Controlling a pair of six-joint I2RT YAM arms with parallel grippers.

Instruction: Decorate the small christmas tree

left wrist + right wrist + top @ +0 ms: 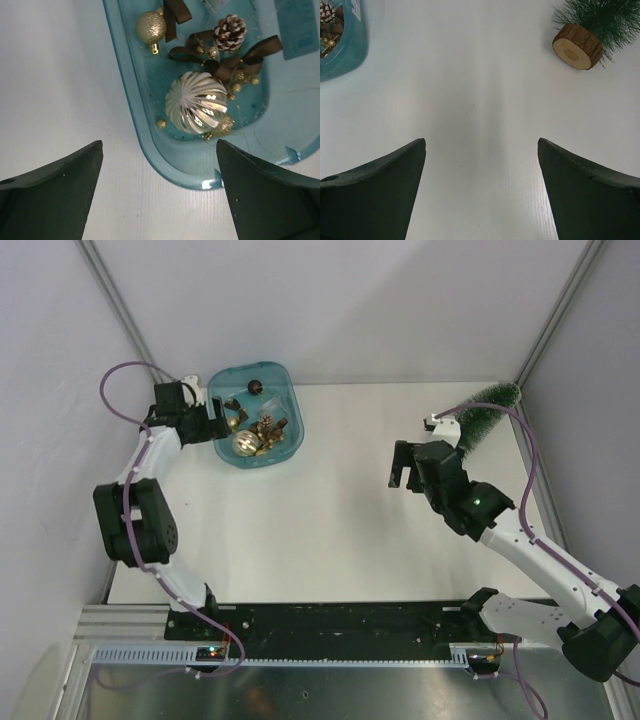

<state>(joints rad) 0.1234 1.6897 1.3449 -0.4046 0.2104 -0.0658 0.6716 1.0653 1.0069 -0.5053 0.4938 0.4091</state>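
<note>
The small christmas tree lies on its side at the table's back right, and its round wooden base faces my right wrist camera. My right gripper hovers open over bare table just left of the tree, nothing between its fingers. A blue tray at the back left holds ornaments: a ribbed silver ball, a gold glitter ball, a frosted pinecone and brown ribbon bows. My left gripper stands open at the tray's left rim, empty.
Grey walls close in the table at the back and both sides. A purple cable from the right arm loops over the tree. The corner of the blue tray shows at the top left of the right wrist view.
</note>
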